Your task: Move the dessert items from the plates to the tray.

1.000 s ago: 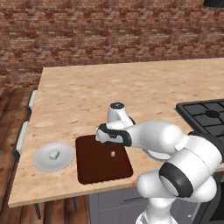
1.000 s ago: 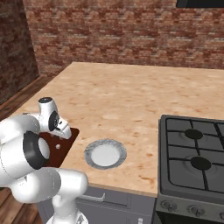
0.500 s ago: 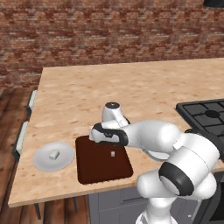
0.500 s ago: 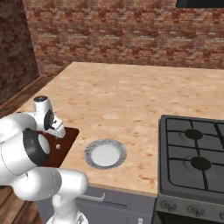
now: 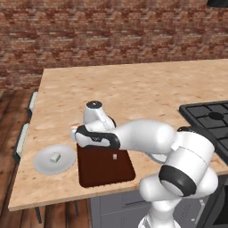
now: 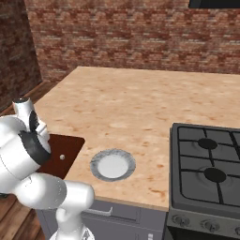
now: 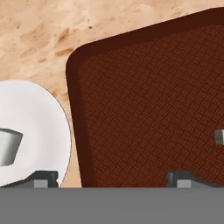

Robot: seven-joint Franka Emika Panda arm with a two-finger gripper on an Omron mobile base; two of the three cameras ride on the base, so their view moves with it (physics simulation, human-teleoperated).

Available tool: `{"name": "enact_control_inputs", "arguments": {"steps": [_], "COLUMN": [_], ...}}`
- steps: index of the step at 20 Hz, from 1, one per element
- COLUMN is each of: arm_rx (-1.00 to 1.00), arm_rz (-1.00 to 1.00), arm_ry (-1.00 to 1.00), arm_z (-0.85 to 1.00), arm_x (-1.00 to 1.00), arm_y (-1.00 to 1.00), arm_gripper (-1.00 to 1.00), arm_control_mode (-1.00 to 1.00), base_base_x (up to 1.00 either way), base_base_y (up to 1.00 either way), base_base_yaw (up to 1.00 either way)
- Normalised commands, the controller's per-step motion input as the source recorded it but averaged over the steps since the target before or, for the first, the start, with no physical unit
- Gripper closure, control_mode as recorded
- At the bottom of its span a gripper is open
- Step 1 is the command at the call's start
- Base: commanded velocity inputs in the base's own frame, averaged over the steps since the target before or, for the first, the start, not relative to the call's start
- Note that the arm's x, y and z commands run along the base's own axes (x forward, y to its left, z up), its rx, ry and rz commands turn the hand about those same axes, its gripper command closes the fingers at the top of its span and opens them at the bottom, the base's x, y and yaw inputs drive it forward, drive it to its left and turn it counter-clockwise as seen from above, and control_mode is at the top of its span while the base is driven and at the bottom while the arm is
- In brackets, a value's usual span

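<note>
The gripper [image 5: 76,135] is sliding left, now hanging spread and empty over the tray's [image 5: 104,169] left edge. The cube [image 5: 115,156] is lying mid-tray; the block [image 5: 55,157] is sitting on the plain plate [image 5: 66,153] beside it.

Bare fluted plate [image 6: 112,165] beside tray [image 6: 65,151]

From behind and to the arm's left, the left base view looks forward and down across the wooden counter [image 5: 133,93] to the brick wall, taking in the dark tray [image 5: 104,167] and smooth plate [image 5: 54,159]. The right base view faces the same counter from the other side, sharing that tray [image 6: 65,151]. Close in, the hand view stares down at the tray's corner [image 7: 148,113] and plate edge [image 7: 39,127].
</note>
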Motion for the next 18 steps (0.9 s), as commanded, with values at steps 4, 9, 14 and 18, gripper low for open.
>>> {"name": "enact_control_inputs", "arguments": {"steps": [4,9,14,18], "arm_rx": [0.00,0.00,-0.01,0.00], "arm_rz": [0.00,0.00,0.00,0.00], "arm_ry": [0.00,0.00,0.00,0.03], "arm_z": [0.50,0.06,-0.05,-0.26], "arm_x": [0.00,0.00,0.00,0.00], "arm_y": [0.83,0.71,0.47,0.37], "arm_gripper": [-1.00,-1.00,-1.00,-1.00], "arm_control_mode": [-1.00,-1.00,-1.00,-1.00], "base_base_x": [0.00,0.00,0.00,0.00], "base_base_y": [0.00,0.00,0.00,0.00], "base_base_yaw": [0.00,0.00,0.00,0.00]}}
